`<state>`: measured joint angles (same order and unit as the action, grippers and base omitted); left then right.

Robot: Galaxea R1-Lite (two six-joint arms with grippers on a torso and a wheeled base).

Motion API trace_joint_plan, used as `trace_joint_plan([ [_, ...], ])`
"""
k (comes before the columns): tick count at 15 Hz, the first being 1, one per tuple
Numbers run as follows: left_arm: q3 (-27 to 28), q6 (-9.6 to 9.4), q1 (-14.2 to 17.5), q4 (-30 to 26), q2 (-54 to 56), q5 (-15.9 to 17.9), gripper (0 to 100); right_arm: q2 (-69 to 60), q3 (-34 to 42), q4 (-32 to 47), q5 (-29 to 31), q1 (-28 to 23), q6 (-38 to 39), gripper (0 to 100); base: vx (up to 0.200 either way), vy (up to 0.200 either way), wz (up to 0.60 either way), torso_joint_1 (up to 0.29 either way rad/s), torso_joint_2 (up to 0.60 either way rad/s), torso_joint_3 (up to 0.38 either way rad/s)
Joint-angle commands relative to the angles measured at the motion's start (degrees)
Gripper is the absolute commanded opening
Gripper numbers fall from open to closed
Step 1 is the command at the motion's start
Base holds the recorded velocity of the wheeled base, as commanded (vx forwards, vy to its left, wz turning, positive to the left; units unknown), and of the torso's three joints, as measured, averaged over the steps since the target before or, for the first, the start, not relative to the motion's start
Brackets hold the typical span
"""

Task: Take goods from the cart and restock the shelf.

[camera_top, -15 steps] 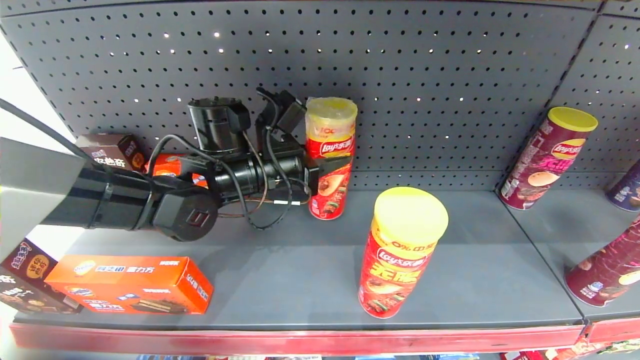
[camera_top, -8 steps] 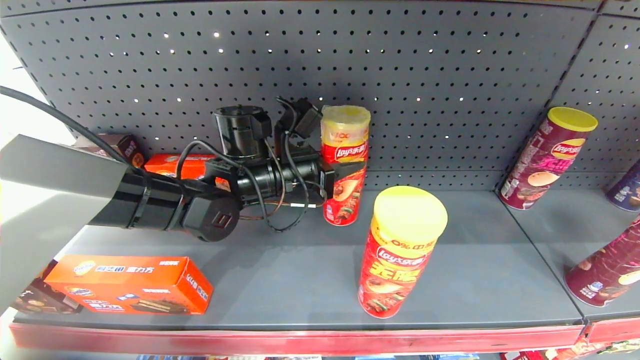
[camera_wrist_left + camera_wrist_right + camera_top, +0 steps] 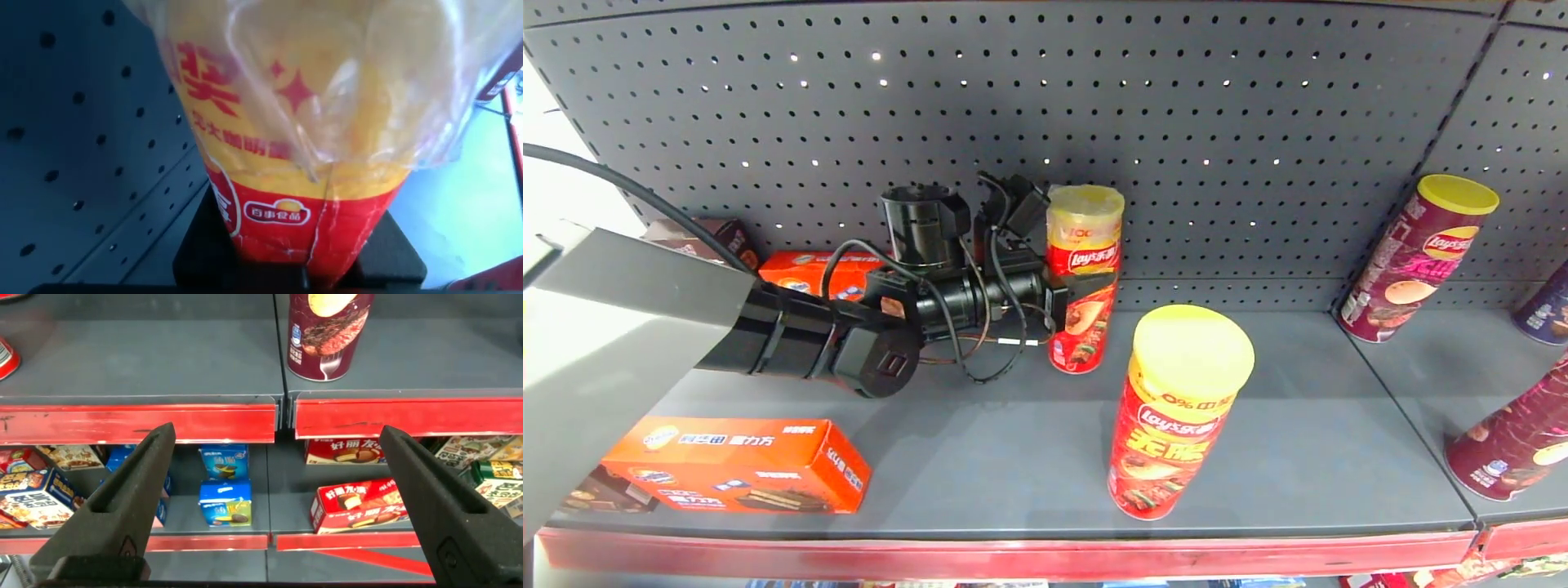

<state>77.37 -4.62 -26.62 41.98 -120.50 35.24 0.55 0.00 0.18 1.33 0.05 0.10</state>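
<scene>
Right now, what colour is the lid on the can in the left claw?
Yellow lid on the red can; head view shows it best.

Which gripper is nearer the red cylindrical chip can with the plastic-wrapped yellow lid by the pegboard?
Left. The left gripper is clamped on the red chip can; the right gripper hangs open before the shelf's red front edge, apart from it.

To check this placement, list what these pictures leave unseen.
- Head view: left gripper covers the middle of the red can; base contact with the shelf unclear.
- Head view: left arm hides most of the brown box.
- Right wrist view: frame edge cuts off the maroon can.
</scene>
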Motion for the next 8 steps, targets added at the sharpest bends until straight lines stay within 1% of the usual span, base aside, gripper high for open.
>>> trace_joint_plan([
  [1, -0.03, -0.13, 0.08, 0.12, -0.43, 0.0, 100, 0.15, 0.0, -0.01, -0.01, 0.04, -0.01, 100, 0.0, 0.0, 0.0, 0.0, 0.0, 0.0],
  [3, -0.12, -0.04, 0.08, 1.35, -0.87, 0.0, 100, 0.15, 0.0, -0.01, -0.01, 0.04, -0.01, 100, 0.0, 0.0, 0.0, 0.0, 0.0, 0.0],
  [6, -0.73, 0.14, 0.08, 1.35, -0.61, -0.09, 100, 0.15, 0.0, -0.01, -0.01, 0.04, -0.01, 100, 0.0, 0.0, 0.0, 0.0, 0.0, 0.0],
  [8, -2.84, 0.31, 0.7, 0.99, 2.03, -0.09, 100, 0.15, 0.0, -0.01, -0.01, 0.04, -0.01, 100, 0.0, 0.0, 0.0, 0.0, 0.0, 0.0],
])
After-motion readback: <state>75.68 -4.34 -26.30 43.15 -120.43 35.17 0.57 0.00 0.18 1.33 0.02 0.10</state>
